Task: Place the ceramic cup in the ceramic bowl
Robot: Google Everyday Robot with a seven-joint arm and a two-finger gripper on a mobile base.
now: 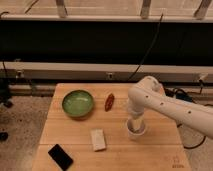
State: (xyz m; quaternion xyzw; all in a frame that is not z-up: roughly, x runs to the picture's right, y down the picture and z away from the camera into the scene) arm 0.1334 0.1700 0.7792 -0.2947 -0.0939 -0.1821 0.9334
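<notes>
The ceramic cup [136, 132], small and white, stands on the wooden table [150, 155] right of centre. My gripper [135, 123] points straight down at the cup's mouth, at or just inside its rim, and hides the cup's inside. The white arm [170, 105] reaches in from the right. The ceramic bowl [78, 103], glossy green with a darker rim, sits at the table's back left, well apart from the cup and empty.
A small red-brown object [109, 101] lies between bowl and arm. A white rectangular block [98, 139] lies front centre. A flat black rectangular object [60, 156] lies at the front left corner. A dark wall with cables stands behind the table.
</notes>
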